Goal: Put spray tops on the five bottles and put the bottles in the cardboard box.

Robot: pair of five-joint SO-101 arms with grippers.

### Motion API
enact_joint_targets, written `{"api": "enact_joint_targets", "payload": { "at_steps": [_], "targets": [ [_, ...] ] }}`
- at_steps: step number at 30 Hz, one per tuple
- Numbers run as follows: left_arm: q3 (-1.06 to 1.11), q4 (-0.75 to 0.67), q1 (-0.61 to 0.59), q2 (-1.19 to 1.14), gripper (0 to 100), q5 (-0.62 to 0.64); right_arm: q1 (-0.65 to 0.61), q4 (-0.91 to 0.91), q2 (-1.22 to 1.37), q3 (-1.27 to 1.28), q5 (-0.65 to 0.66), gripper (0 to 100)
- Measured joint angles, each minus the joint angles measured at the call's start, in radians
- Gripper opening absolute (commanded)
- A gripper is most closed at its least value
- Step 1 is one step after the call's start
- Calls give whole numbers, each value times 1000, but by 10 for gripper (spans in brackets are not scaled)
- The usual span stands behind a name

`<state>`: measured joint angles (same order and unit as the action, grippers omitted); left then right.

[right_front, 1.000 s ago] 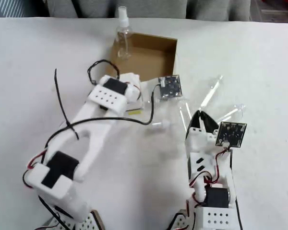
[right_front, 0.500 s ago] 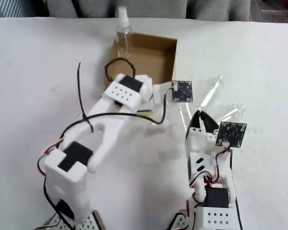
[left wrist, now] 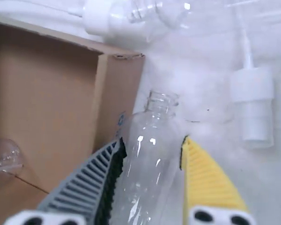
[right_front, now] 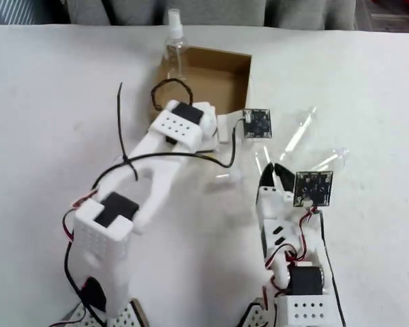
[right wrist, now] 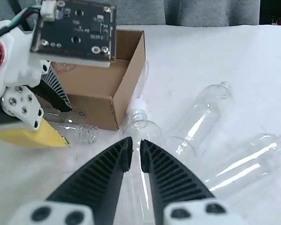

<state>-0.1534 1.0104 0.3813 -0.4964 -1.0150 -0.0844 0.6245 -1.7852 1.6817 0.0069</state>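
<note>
— Where is the cardboard box [right_front: 215,75]?
— On the white table [right_front: 48,88], open side up. A capped bottle [right_front: 175,44] stands upright at the box's far wall.

— And the left pincer [left wrist: 152,144]?
— Just outside the box's near corner. Its grey and yellow jaws are parted around the body of a clear open-necked bottle [left wrist: 147,164] and not yet pressing on it.

— The right pincer [right wrist: 134,143]?
— Farther from the box, with its jaws almost together, only a sliver between them, and nothing in its grip. A lying bottle [right wrist: 141,129] rests just beyond its tips.

— What else is there?
— An uncapped bottle [right wrist: 201,110] and a further bottle [right wrist: 253,159] lie on the table, off to the side of the box. A loose spray top [left wrist: 252,105] lies near the box's corner.
</note>
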Motion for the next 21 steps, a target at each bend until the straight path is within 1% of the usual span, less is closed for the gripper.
{"api": "enact_joint_targets", "payload": {
  "at_steps": [5, 14, 21],
  "targets": [
    [-9, 35, -3, -2, 200, 0, -5, 0, 0, 0, 11, 17],
    [-35, 215, -6, 8, 199, -9, -5, 0, 0, 0, 14, 17],
    [-25, 345, -8, 57, 199, -9, -5, 0, 0, 0, 14, 17]
  ]
}}
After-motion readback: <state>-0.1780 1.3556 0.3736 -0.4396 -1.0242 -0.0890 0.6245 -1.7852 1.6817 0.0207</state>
